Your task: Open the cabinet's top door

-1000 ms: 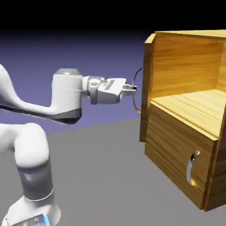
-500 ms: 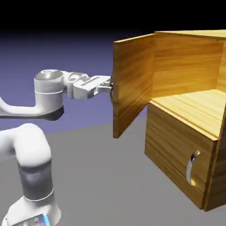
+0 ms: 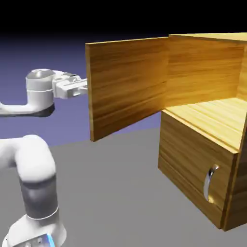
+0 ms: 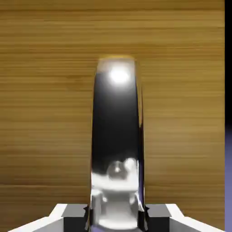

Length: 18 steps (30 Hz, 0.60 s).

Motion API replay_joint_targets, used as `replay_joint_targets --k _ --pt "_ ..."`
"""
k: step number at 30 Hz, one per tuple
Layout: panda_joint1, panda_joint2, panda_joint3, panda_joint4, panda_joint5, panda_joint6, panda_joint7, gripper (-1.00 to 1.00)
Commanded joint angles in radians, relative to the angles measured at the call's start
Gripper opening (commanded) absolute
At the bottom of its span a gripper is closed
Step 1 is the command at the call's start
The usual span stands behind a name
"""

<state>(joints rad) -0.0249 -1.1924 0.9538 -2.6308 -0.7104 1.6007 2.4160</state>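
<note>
The door (image 3: 128,84) stood wide open, swung out to the exterior view's left from the cabinet (image 3: 195,169), with the upper space bare to view. The opening looked all but done; at most a little more swing and letting go of the handle (image 4: 115,122) were left. The gripper (image 4: 115,219) was closed on that handle, one fingertip at either side of it, on the door's outer face. The lower panel (image 3: 185,154) sat shut, its own handle (image 3: 208,184) untouched.

The door's free edge (image 3: 90,91) was near the gripper in the exterior view and well apart from the cabinet. In the hand view it ran down the right side, with open room past it. There was room left of the arm (image 3: 41,91) as well, so backing straight off the handle seemed the safer way out; a sideways move before release could have dragged the door.
</note>
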Motion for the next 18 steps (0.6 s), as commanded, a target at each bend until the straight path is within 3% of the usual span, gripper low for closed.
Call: replay_joint_targets --k 1,18 --pt "-0.028 0.013 0.032 0.036 0.022 -0.036 0.001 -1.0" --pt "-0.564 0.06 0.412 0.645 0.23 -0.508 -0.057 -1.0"
